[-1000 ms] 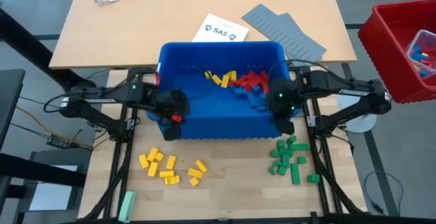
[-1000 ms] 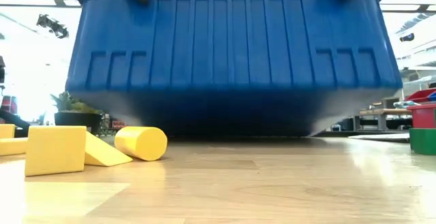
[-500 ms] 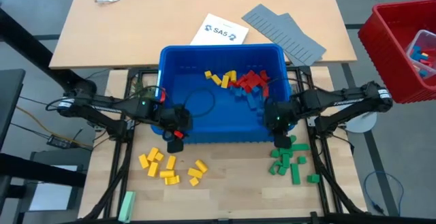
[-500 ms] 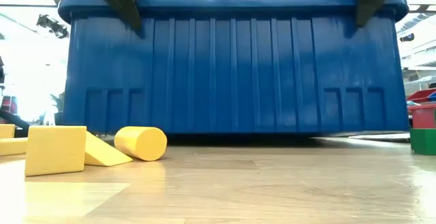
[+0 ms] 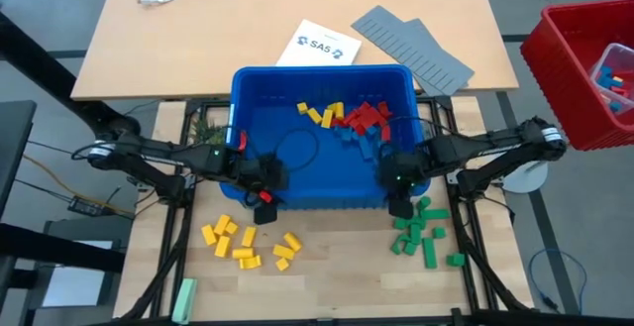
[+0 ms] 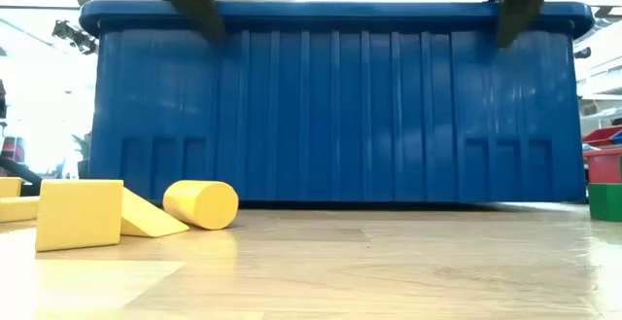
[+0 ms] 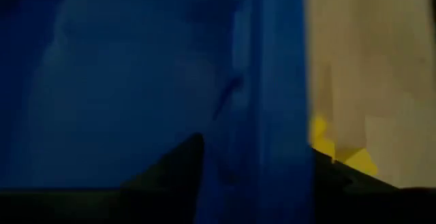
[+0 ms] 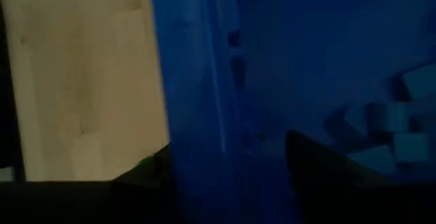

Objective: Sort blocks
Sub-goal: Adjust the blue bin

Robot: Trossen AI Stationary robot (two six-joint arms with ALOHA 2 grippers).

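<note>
While both end effectors straddle the bin's (image 5: 322, 73) near rim, blocks (image 5: 352, 120) lie inside.

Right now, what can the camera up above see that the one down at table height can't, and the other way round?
Only the high view shows inside the blue bin: yellow, red and blue blocks heaped at its far right. It also shows the green blocks piled by the right claw, the grey ridged panels and a red crate.

Only the low view shows the bin's ribbed front wall sitting flat on the table, and a yellow cylinder lying on its side.

Both show the bin, the yellow blocks, and the left claw and right claw straddling its front rim.
</note>
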